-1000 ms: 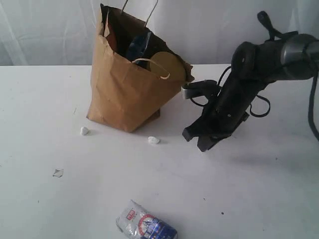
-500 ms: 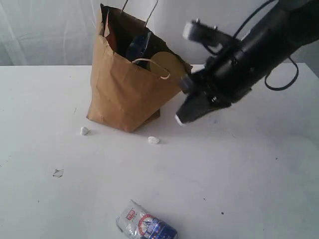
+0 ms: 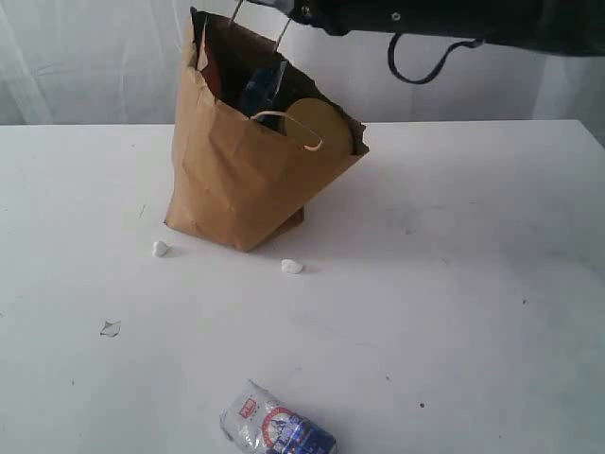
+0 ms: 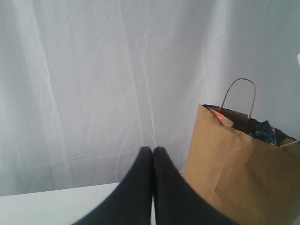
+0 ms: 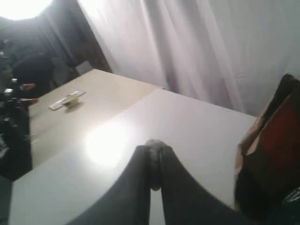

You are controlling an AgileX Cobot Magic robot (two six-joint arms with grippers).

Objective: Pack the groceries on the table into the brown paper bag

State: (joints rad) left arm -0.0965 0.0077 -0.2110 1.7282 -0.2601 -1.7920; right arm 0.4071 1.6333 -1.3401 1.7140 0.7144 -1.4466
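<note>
We see the left gripper (image 4: 153,152) with its two dark fingers pressed flat together and nothing between them; it sits near the paper bag (image 3: 241,180) without touching it.

On the table (image 3: 473,284), nearest the left edge, lies a small torn scrap (image 3: 111,328). A white crumb (image 3: 161,249) sits just beside the bag's left bottom corner, and a second crumb (image 3: 292,267) just in front of its right bottom corner.

The bag stands upright and crumpled toward the back edge, left of the middle, its mouth open. In the mouth, from the left, we make out a reddish-brown pouch (image 3: 210,68), a dark blue pack (image 3: 265,87) and a round gold lid (image 3: 321,128) leaning at the right side. A pale loop handle (image 3: 284,118) droops across the lid. We can read no print on any of these.

A packet (image 3: 277,430) lies flat at the front edge, a little left of the middle and well apart from the bag. It is white with a small red mark and a round blue design; the writing is too small to read.

A dark arm (image 3: 444,19) crosses the top from the right, above and behind the bag. The right gripper (image 5: 153,150) has its fingers closed on a small whitish piece, with the bag close at one side
</note>
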